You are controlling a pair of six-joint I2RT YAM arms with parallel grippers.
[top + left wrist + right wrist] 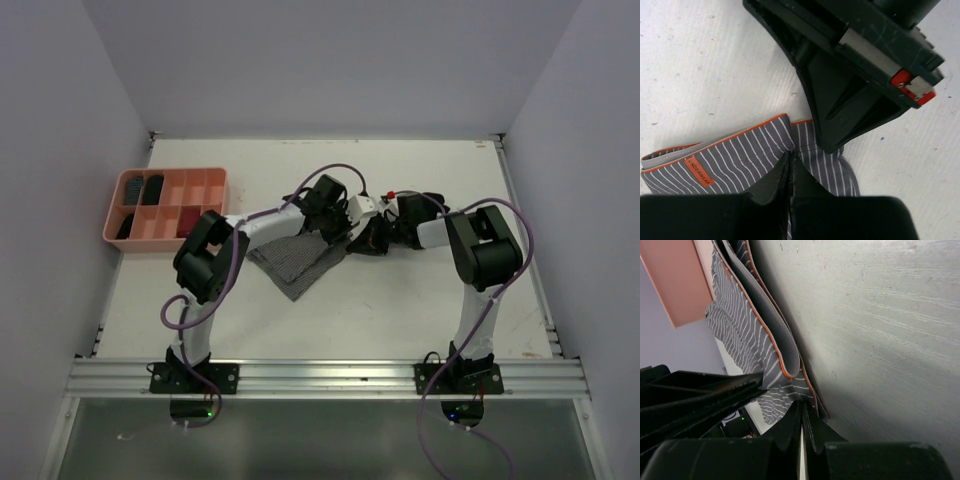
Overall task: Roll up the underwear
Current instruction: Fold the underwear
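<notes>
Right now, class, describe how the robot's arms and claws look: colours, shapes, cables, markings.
Both arms, left arm and right arm, have white links, bulky black joints and looping purple cables. The left claw and right claw are black, tapering to thin tips; the right claw carries a red tab.

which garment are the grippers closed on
The grey striped underwear with the orange edge, on the table; the dark ones sit in the pink tray.

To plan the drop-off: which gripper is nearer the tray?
Left. The left gripper pinches the underwear right of the tray; the right gripper is farther right.
</notes>
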